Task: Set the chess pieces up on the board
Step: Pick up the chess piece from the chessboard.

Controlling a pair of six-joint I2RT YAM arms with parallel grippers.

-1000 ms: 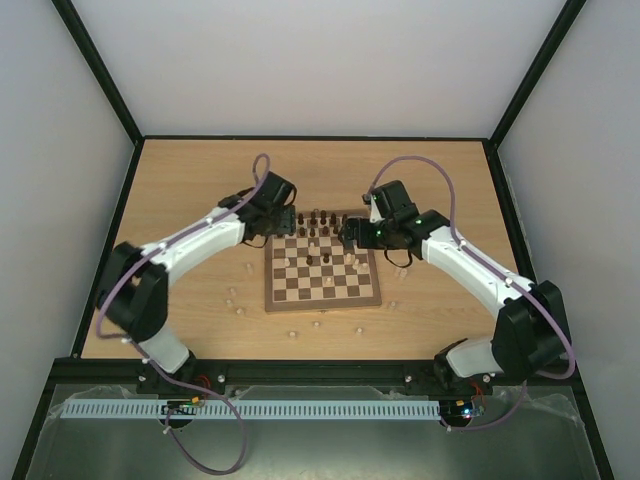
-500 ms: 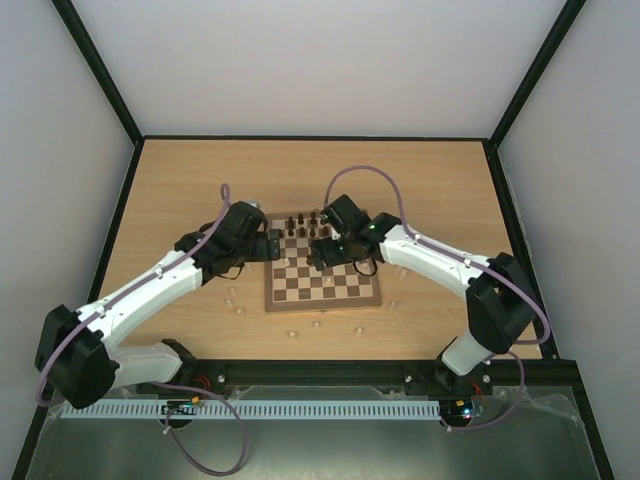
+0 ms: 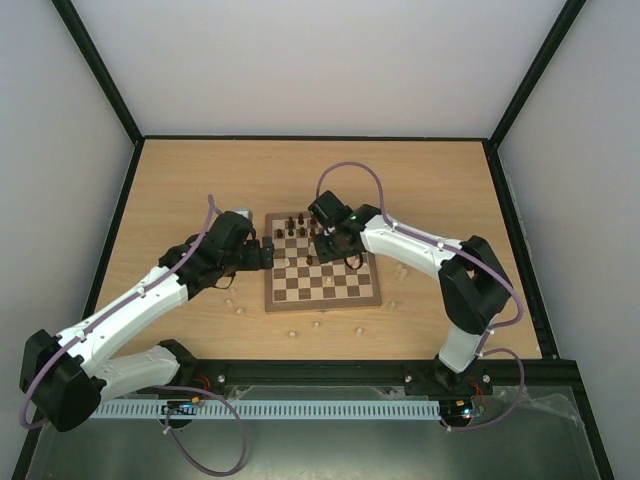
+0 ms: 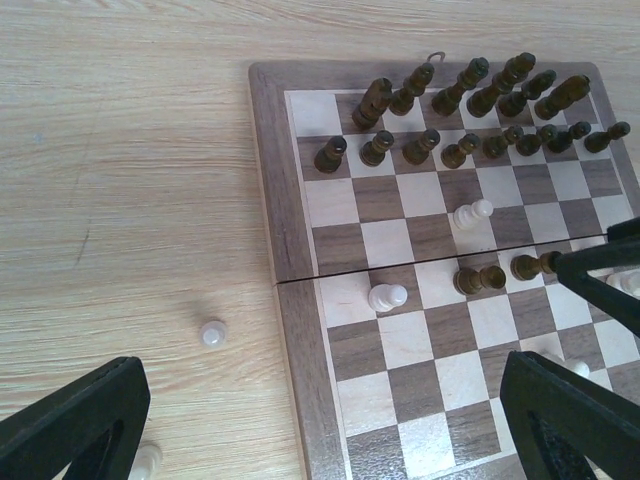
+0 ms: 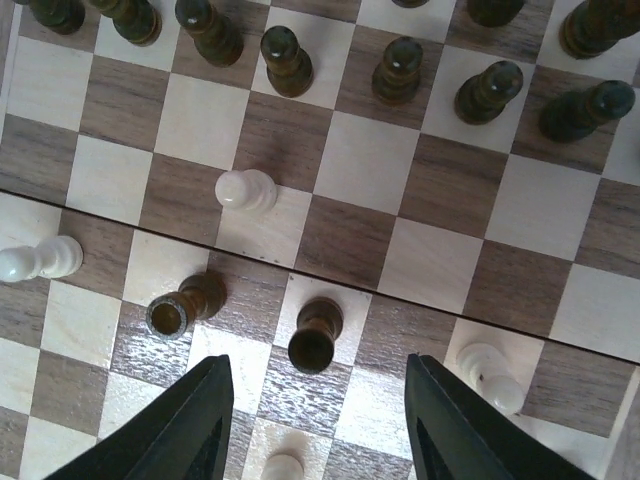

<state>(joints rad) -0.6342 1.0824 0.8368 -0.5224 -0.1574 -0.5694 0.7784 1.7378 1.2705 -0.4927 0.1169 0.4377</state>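
The board (image 3: 322, 295) lies mid-table, with dark chess pieces (image 4: 440, 100) in two rows along its far edge. My left gripper (image 3: 262, 252) hovers just off the board's left border (image 4: 270, 200), wide open and empty (image 4: 320, 430). My right gripper (image 3: 325, 250) hangs over the board's middle, open, with its fingers (image 5: 190, 420) on either side of a standing dark piece (image 5: 315, 335) and not touching it. A second dark piece (image 5: 185, 305) stands just left of it. Cream pieces (image 5: 245, 190) (image 5: 492, 365) stand on nearby squares.
Loose cream pieces lie on the tabletop in front of the board (image 3: 293, 333) (image 3: 357, 327), to its left (image 3: 239, 309) (image 4: 212, 333) and to its right (image 3: 392, 304). The two grippers are well apart.
My left arm drew back leftwards off the board and its jaws opened fully. My right arm swung left across the board to its middle, and its jaws narrowed around the dark piece.
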